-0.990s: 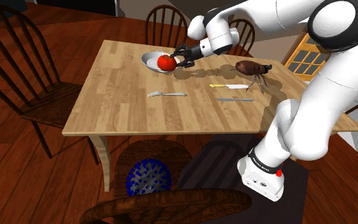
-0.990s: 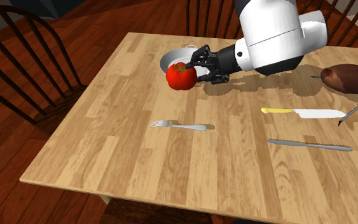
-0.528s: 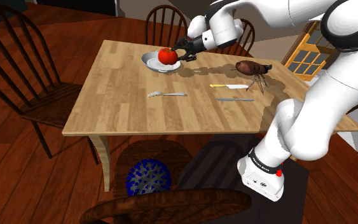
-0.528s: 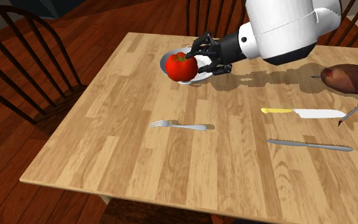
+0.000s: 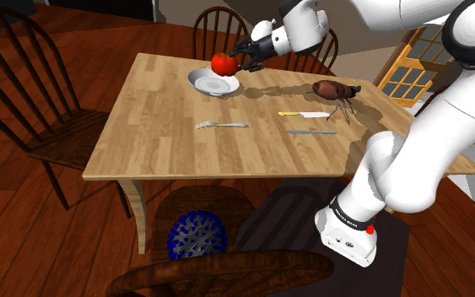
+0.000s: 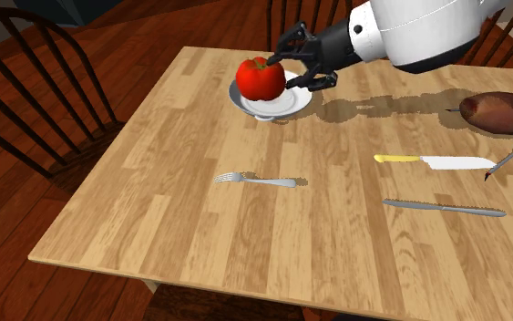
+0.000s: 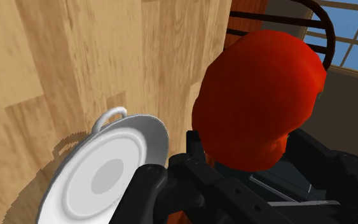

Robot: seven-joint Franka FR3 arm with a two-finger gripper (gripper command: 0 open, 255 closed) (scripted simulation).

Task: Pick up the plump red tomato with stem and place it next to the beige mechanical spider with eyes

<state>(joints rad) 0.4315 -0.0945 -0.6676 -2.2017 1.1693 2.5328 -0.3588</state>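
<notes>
Pincer (image 6: 282, 72) grips tomato (image 6: 260, 79) above light wooden table (image 6: 245, 242) ringed by dark chairs (image 5: 62, 143).

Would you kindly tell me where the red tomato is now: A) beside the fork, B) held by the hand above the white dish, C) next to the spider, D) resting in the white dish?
B: the hand clasps the tomato in the air, clear of the white dish beneath it.
</notes>
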